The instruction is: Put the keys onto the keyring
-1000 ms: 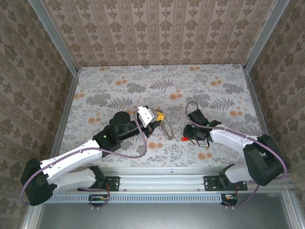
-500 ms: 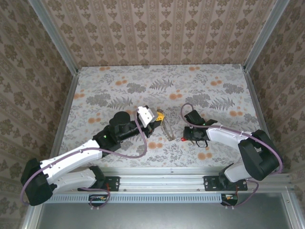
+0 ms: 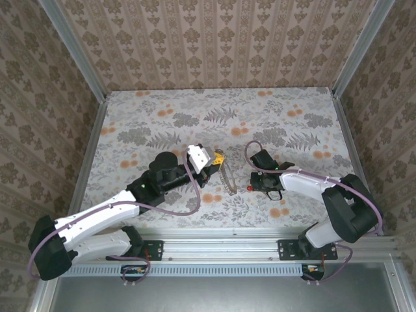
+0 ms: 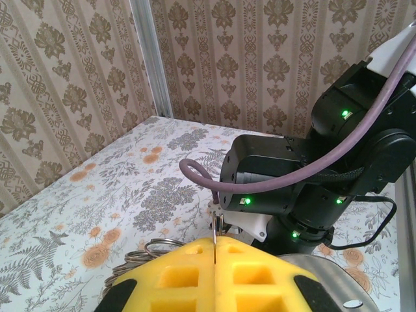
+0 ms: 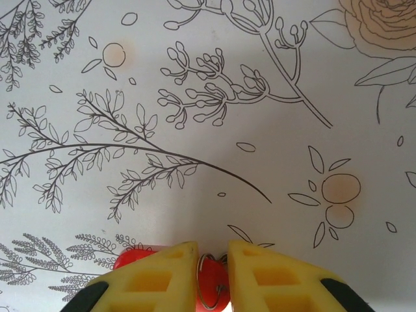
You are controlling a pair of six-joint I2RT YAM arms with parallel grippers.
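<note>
The right tool (image 5: 212, 252) had narrowed its jaws around the red key (image 5: 212, 286) on the tabletop (image 5: 195, 130) — a firm grip I could not confirm — while the left tool (image 4: 214, 242) stayed clenched on the keyring (image 4: 158, 247), held ready nearby.

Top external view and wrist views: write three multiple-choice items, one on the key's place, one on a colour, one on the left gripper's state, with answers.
1. The key lies: A in the left gripper; B at the right gripper's fingertips; C threaded on the keyring.
2. The key's head is: A blue; B green; C red.
3. The left gripper is: A shut on the keyring; B wide open; C half open, empty.
1 B: red shows between its yellow fingers. 2 C: plainly red in both views. 3 A: its fingers meet on the ring's wire.
</note>
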